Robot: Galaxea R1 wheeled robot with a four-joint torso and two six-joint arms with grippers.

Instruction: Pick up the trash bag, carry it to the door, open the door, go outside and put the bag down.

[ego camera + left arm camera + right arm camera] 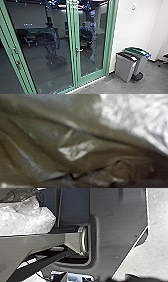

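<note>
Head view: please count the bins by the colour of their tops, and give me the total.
Black-top bin: 1
Green-top bin: 1
Total: 2

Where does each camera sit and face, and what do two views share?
Head: high on the robot, facing forward and down at glass doors; one dark reflection may be the robot.
Left wrist: left arm, close to dark plastic and whitish plastic; robot parts unclear.
Right wrist: right arm, facing the robot's dark plate and jointed bar.
Shared: dark and whitish plastic, in both wrist views.
</note>
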